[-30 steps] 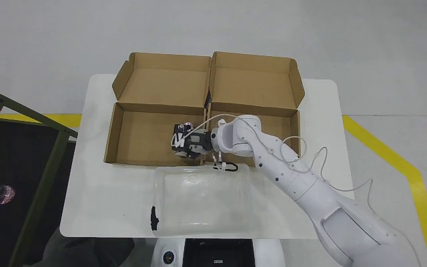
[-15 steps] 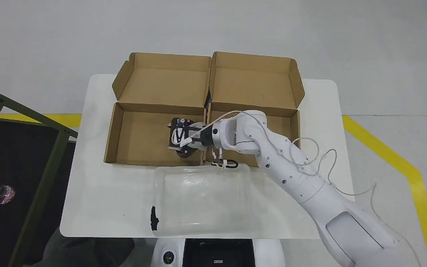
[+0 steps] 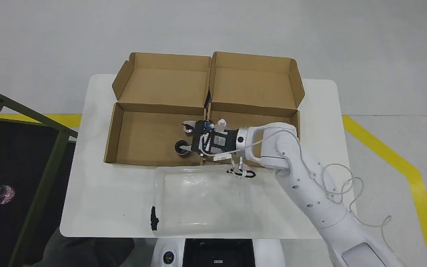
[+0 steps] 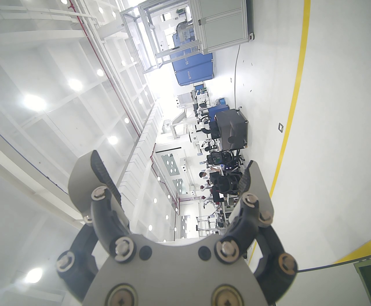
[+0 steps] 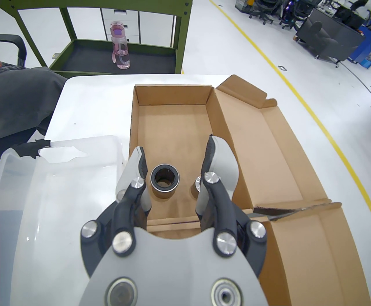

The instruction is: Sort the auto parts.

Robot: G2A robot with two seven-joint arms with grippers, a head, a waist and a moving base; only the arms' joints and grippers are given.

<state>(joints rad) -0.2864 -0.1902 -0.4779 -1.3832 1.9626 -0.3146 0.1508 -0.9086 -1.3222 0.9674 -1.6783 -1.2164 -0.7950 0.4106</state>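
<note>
The right gripper [image 3: 191,135] hung half open, gripping nothing (fingers well apart). The bearing [image 3: 181,148] stood bore-up on the left box [image 3: 140,137] floor, just lower-left of it, mid-frame.

We take this for a large industrial robotics lab or factory hall. The glossy white floor [image 4: 318,87] carries painted yellow lines [image 4: 292,95], and a high white ceiling holds rows of round lamps [image 4: 33,102] and a red pipe [image 4: 116,89]. Farther off we see an aluminium-framed enclosure [image 4: 220,26], blue machine cabinets [image 4: 192,69] and office chairs [image 5: 261,13]. A green metal cart [image 5: 181,37] with a pink water bottle [image 5: 120,46] stands beside the white table [image 3: 93,193].
</note>
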